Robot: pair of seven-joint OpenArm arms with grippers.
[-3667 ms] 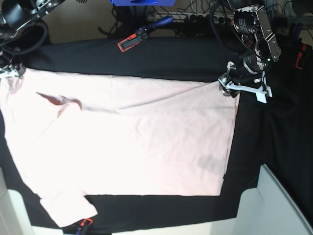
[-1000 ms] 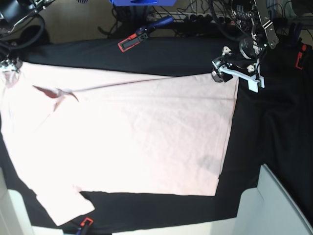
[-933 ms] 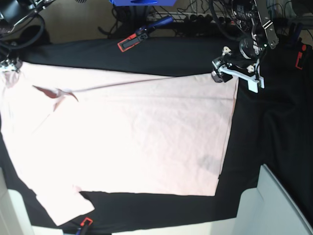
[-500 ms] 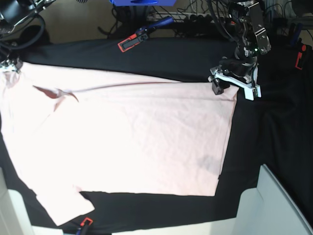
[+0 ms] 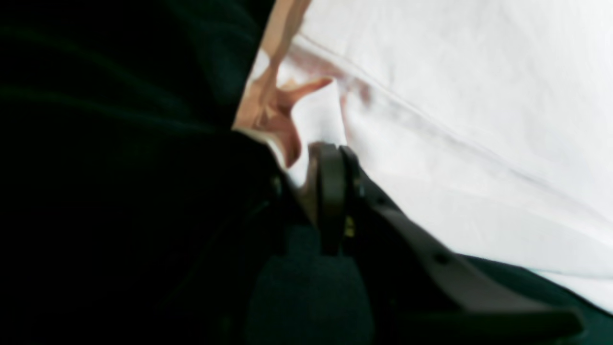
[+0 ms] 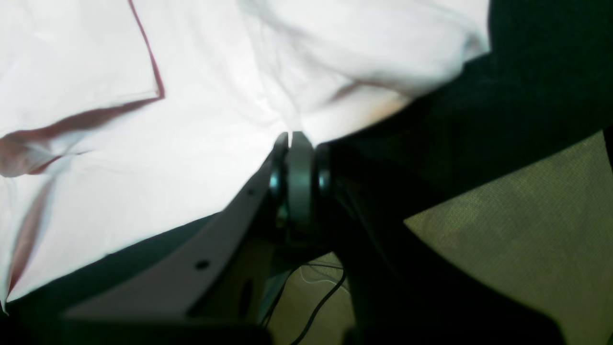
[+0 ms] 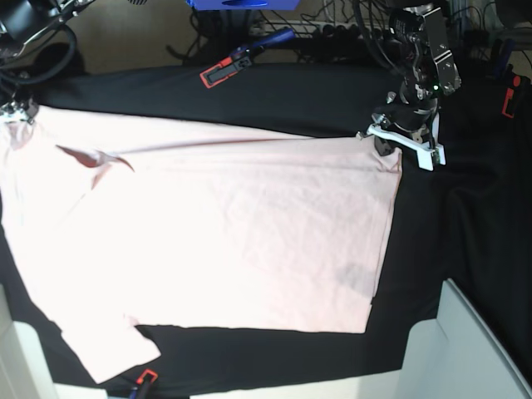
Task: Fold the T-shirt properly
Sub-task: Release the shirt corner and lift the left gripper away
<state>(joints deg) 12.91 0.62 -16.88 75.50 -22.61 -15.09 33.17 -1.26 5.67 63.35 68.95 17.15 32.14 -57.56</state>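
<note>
Two grips: I read both arms as pinching the far edge of the T-shirt, one at each end.
Right gripper: jaws pressed together on a bunch of pink cloth at the collar-end corner, base view's far left.
Cloth from right jaws: it spreads ahead and to the side of the tips, with a dark red seam line running off across it.
T-shirt: flat on the black table cloth, plain side up, long axis running from one gripper to the other.
Left gripper: jaws narrow, closed on the hem corner; in the left wrist view a fold of fabric sits between the tips.
Cloth from left jaws: it lies ahead of the tips.
Next move, my judgement: both arms let go of this far edge, leaving the shirt flat.
Nearer arm: neither; each holds its own corner.
</note>
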